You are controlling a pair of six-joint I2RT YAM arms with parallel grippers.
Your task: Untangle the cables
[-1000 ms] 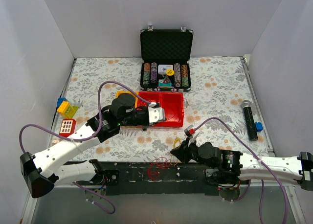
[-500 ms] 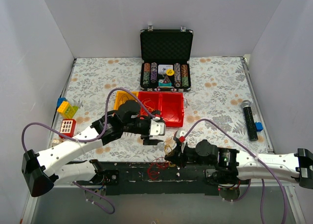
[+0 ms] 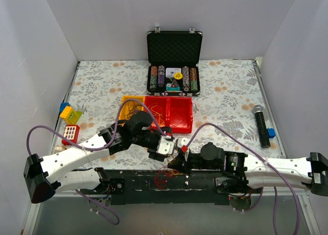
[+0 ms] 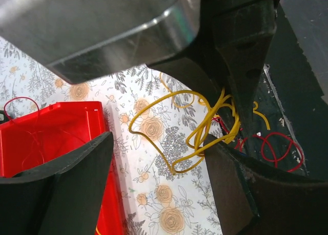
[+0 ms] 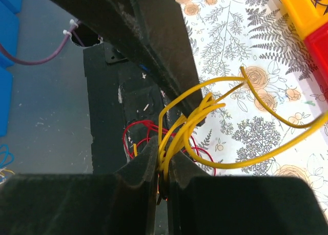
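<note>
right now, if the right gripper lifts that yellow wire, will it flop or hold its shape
Probably springy rather than limp: the yellow wire holds open loops standing out from the right gripper. Likely light, being so thin. It may drag the red wire beside it along.

The yellow cable (image 5: 197, 116) is a bunch of thin, springy loops at the middle of the table's (image 3: 230, 91) near edge. Its gathered strands are pinched between the fingers of the right gripper (image 5: 163, 165), and wider loops splay out over the cloth. The red cable (image 5: 141, 123), a loose coil, lies just in front of it on the black strip (image 3: 133, 183) along that edge.
</note>
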